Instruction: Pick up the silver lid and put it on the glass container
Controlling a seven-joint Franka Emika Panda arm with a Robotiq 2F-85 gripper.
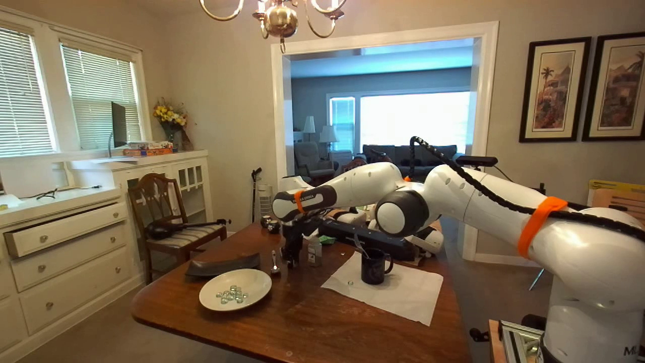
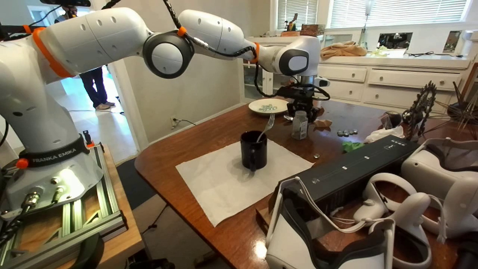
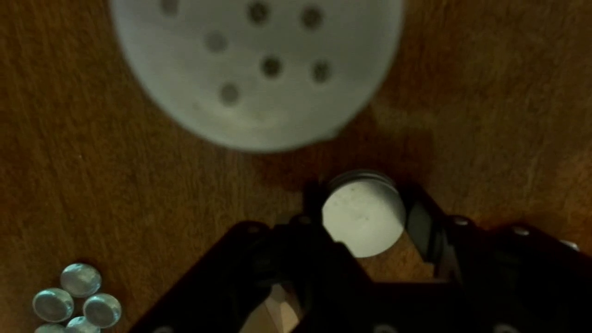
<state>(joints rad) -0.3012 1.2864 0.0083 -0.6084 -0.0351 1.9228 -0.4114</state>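
- The white arm [image 1: 360, 186] stretched out over the wooden table [image 1: 327, 322], and its gripper [image 3: 363, 196] hung low there, pointing down at the wood.
- From the wrist view I saw the fingers [image 3: 422, 229] drawn in on the silver lid [image 3: 363, 219], one at each side and both looking snug against its edge.
- Whether the lid touched the table or was held clear of it, I could not tell; in both exterior views it was too small or too hidden to make out.
- The glass container [image 2: 300, 127] stood upright on the table, just beside the gripper.
- Near them sat a pale plate [image 1: 259, 285] with a cluster of clear glass beads [image 1: 232, 294] in it, and a dark curved dish [image 1: 221, 265] lay next to the plate.
- A few loose beads [image 3: 81, 280] lay straight on the wood.
- A dark mug [image 2: 254, 151] stood upright on a white sheet [image 2: 220, 190], a fork [image 2: 268, 127] leaning inside with its tines up.
- In an exterior view a long dark box [image 2: 358, 162] lay just beside the sheet, with a pale headset [image 2: 287, 243] near it.
- A person [image 2: 93, 86] stood well back behind the arm, partly hidden by it.
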